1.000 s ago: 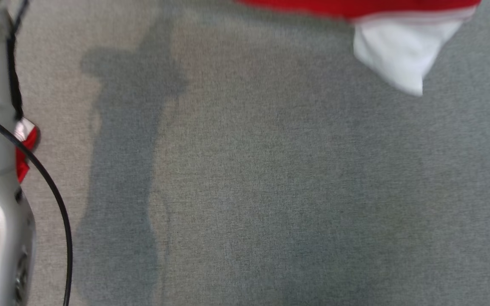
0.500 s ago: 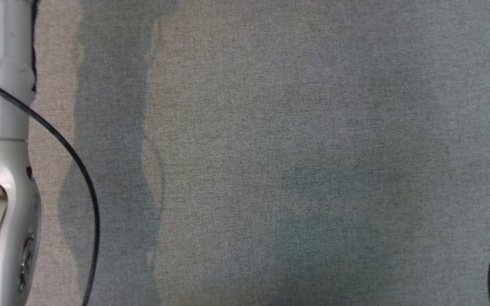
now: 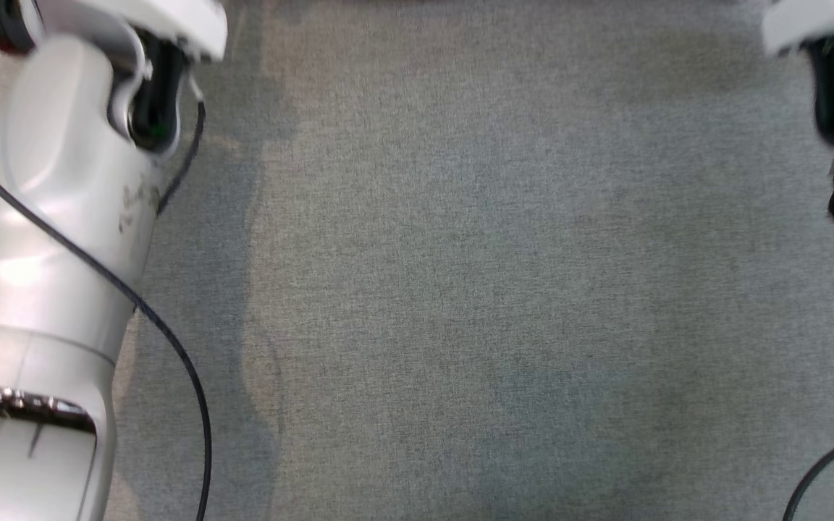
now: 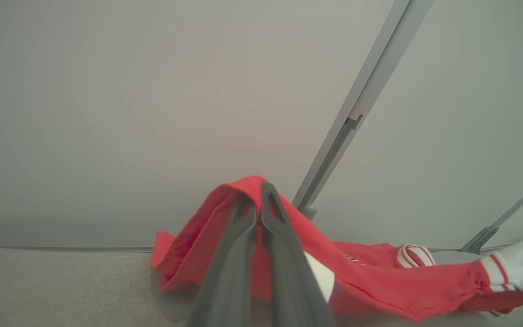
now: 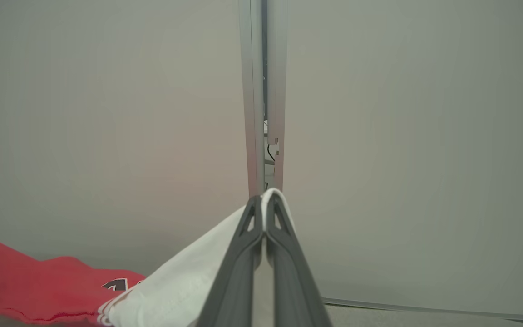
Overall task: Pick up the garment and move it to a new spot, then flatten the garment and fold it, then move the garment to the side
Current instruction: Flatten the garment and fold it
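The light is soft and diffuse, without glare. In the head view it lays broad, fuzzy-edged shadows in bands down the grey counter (image 3: pixel 460 289), and the pale left forearm (image 3: pixel 48 239) and the wrist parts in both upper corners are smeared by motion blur. In the wrist views the left fingers (image 4: pixel 234 272) and right fingers (image 5: pixel 236 272) look hazy and low in contrast, the red garment (image 4: pixel 379 281) just behind them is slightly washed out, and the wall (image 5: pixel 107 113) beyond them is flat and dim.
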Robot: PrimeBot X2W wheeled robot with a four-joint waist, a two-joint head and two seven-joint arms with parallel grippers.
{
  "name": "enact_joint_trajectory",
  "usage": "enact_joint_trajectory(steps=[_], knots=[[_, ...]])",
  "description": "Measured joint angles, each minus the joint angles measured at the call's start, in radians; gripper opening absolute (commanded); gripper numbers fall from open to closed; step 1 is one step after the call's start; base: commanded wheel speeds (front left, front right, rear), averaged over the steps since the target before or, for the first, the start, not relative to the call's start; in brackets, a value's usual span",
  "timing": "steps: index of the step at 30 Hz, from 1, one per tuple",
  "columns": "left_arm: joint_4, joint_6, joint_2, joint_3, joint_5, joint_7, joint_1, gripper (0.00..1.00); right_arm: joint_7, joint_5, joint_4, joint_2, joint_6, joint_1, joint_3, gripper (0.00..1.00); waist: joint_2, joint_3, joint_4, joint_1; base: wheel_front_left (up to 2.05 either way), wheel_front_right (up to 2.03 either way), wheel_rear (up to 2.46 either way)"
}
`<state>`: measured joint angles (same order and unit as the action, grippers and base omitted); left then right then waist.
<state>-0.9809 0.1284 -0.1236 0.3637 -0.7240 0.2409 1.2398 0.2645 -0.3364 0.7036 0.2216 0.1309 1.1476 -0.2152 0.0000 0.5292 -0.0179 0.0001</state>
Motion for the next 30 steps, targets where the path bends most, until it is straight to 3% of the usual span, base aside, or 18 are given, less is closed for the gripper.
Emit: enact_joint_trajectory(steps=[11,19,30], knots=[[-0.12,0.001,-0.028,0.15,0.058,0.016,-0.225,0.0,-0.001,-0.138,0.182,0.051,0.0,-0.229,-0.131,0.0,0.0,-0.147,0.003,0.0,0.0,0.0,0.0],[-0.198,0.001,-0.021,0.254,0.146,0.019,-0.333,0.0,-0.111,-0.249,0.31,0.098,0.0,-0.319,-0.232,0.0,0.0,-0.257,0.015,0.0,0.0,0.0,0.0],[-0.248,-0.014,-0.009,0.373,0.251,0.019,-0.454,0.0,-0.268,-0.373,0.267,0.184,0.0,-0.455,-0.382,0.0,0.0001,-0.382,0.028,0.0,0.0,0.0,0.0]])
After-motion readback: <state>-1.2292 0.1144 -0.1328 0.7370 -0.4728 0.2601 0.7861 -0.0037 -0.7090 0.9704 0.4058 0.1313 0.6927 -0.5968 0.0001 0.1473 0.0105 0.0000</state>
